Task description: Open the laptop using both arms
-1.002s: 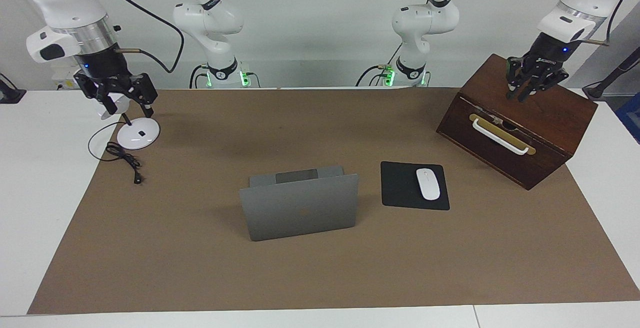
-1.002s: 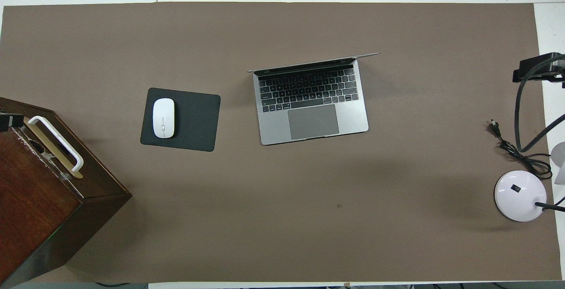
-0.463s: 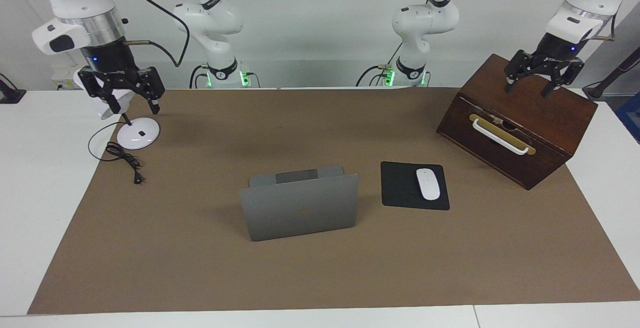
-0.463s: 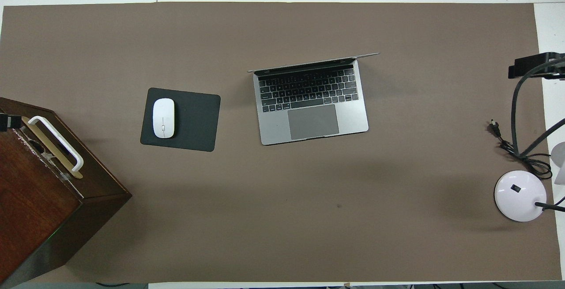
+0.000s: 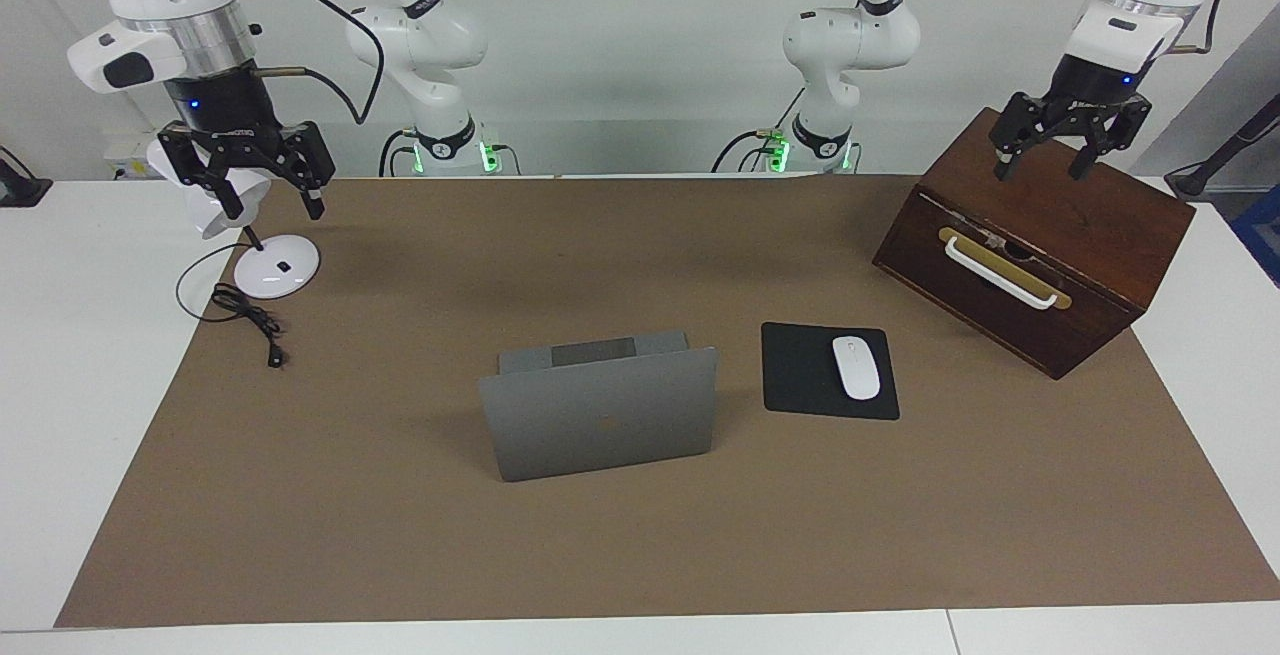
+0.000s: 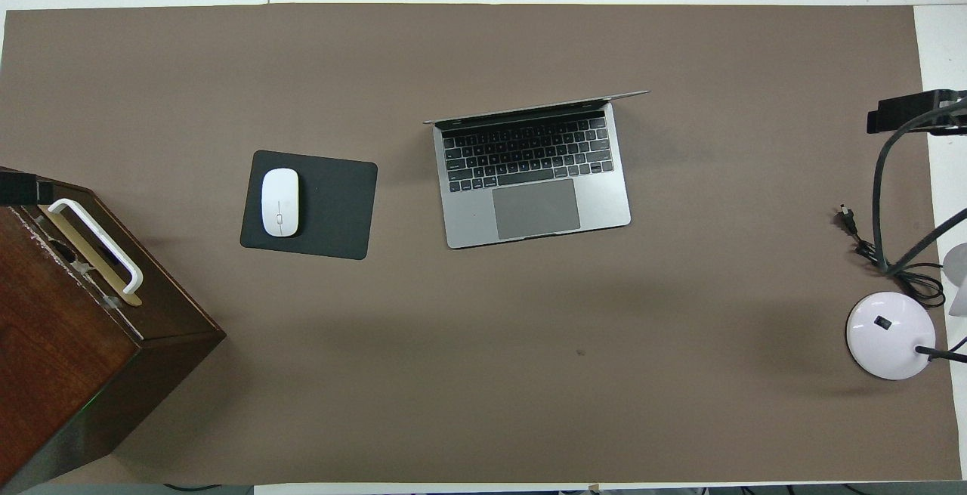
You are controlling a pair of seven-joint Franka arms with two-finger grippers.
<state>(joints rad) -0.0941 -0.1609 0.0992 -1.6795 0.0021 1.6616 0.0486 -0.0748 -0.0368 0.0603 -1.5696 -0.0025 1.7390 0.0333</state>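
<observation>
Both our grippers have risen. Our right gripper hangs spread over the white desk lamp; the laptop stands open mid-table beside the mouse pad; our left gripper hangs spread over the wooden box.

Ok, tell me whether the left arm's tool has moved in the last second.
Yes. The left tool has risen, judged against the wooden box: its tips now hang over the box's upper edge, fingers spread.
</observation>
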